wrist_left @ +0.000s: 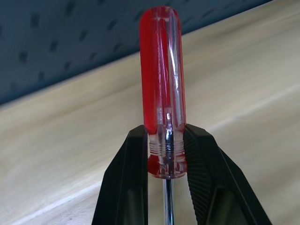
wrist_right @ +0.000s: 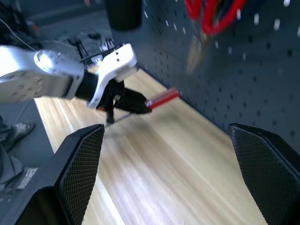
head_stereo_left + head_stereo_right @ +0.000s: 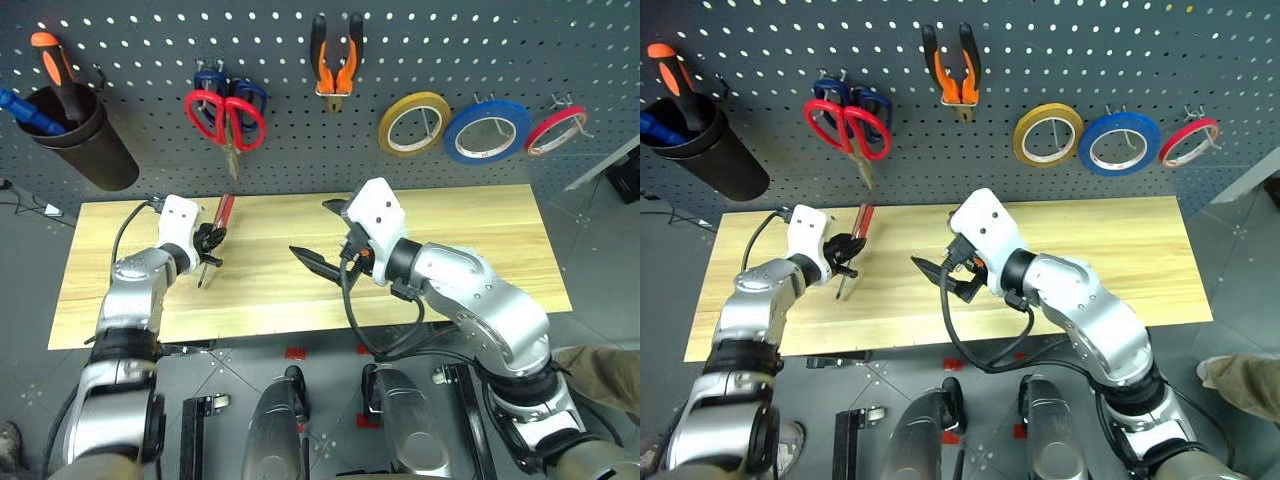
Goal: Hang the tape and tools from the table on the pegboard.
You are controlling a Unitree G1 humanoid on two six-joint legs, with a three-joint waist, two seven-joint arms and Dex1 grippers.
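The left gripper reaches forward over the left part of the desk, its jaws clamped on the slim red-handled screwdriver at the neck where handle meets shaft; the red handle points toward the pegboard and the metal shaft slants back down toward the desk. The right gripper hangs over the middle of the desk, roughly level and turned toward the left arm, jaws spread wide and holding nothing.

On the pegboard, left to right: one black cup holding an orange-and-black-handled screwdriver, two pairs of scissors hung together, red-handled in front of blue-handled, one pair of pliers, and three tape rings: yellow, blue and red.
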